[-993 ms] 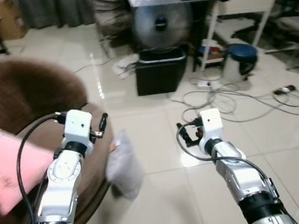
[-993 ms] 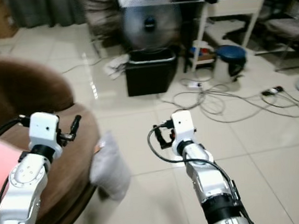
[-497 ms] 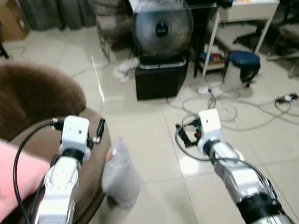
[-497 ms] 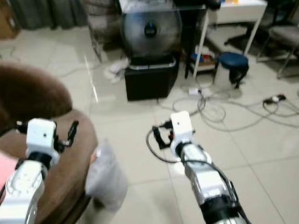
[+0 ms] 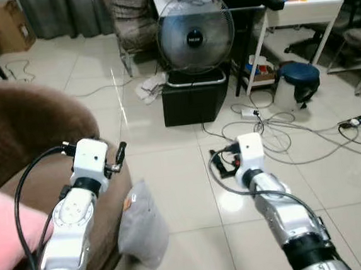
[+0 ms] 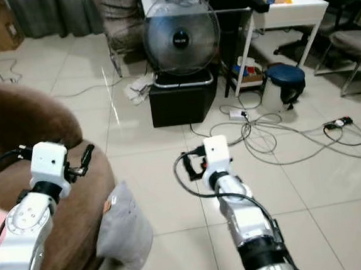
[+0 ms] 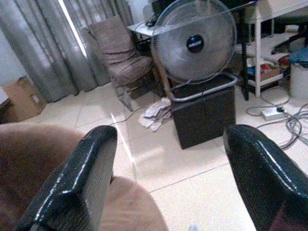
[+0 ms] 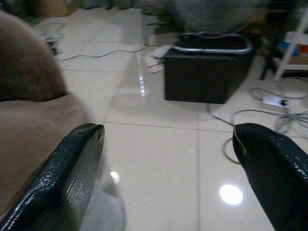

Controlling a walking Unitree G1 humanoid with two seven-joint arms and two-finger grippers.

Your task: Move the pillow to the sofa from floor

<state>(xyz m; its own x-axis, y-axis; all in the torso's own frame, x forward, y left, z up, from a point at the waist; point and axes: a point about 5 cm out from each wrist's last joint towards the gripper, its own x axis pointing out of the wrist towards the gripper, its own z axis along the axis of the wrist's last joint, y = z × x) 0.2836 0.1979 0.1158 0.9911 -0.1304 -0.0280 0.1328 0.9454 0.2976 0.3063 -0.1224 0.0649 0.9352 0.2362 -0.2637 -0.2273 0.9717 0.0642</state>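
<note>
A: Largest first. Brown sofa point(image 5: 23, 142) sits at 9 o'clock in the head view. Fan point(image 5: 195, 32) on a black box point(image 5: 193, 99) stands at 12, cables point(image 5: 275, 133) at 2.

B: Pillow?

A: Grey pillow point(image 5: 139, 224) stands on edge on the floor point(image 5: 177, 173) at about 7 o'clock, leaning against the sofa's front. A pink cushion point(image 5: 2, 232) is on the seat.

B: Grippers?

A: Left gripper point(image 7: 163, 183) is raised over the sofa edge, jaws wide apart, empty. Right gripper point(image 8: 168, 178) is out over the tiles beside the pillow, jaws likewise spread, empty.

B: Handling?

A: Judged light, soft, floppy, not fragile. Pinch the upper corner or squeeze both flat faces between the grippers.
</note>
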